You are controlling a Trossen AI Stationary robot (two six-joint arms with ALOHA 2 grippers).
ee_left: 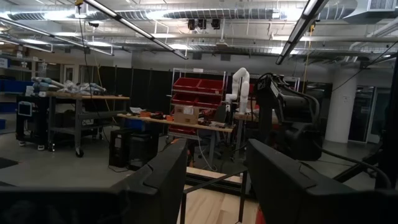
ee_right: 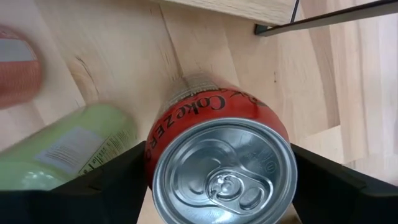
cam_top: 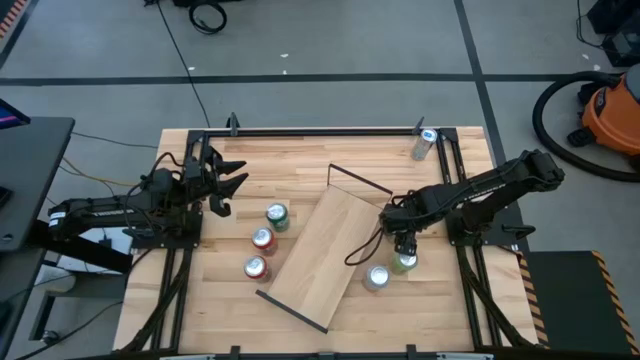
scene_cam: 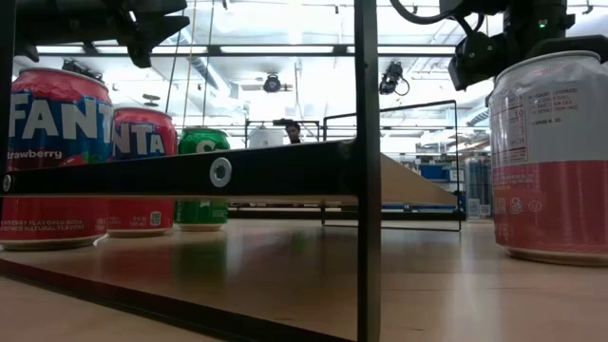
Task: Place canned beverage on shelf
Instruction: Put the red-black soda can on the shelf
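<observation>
Coke Zero can [ee_right: 219, 163], red with a silver top, sits between the two dark fingers of the right gripper [cam_top: 404, 246], which pinch it on both sides; it hangs over the bare tabletop [cam_top: 455, 310] on the right side, just off the right edge of the shelf [cam_top: 322, 252]. A pale green can [ee_right: 68, 149] stands next to it, and a silver-topped can [cam_top: 376, 278] stands just nearer and to the left. The shelf, a light-wood board with black wire ends, lies diagonally across the middle of the table, carrying no cans. Left of it stand a green can [cam_top: 277, 216], a red Fanta can [cam_top: 263, 239] and another red Fanta can [cam_top: 256, 267]. One more can [cam_top: 425, 143] stands at the far right corner. The left gripper [cam_top: 228, 179] waits over the far left of the table with its fingers spread and nothing between them.
</observation>
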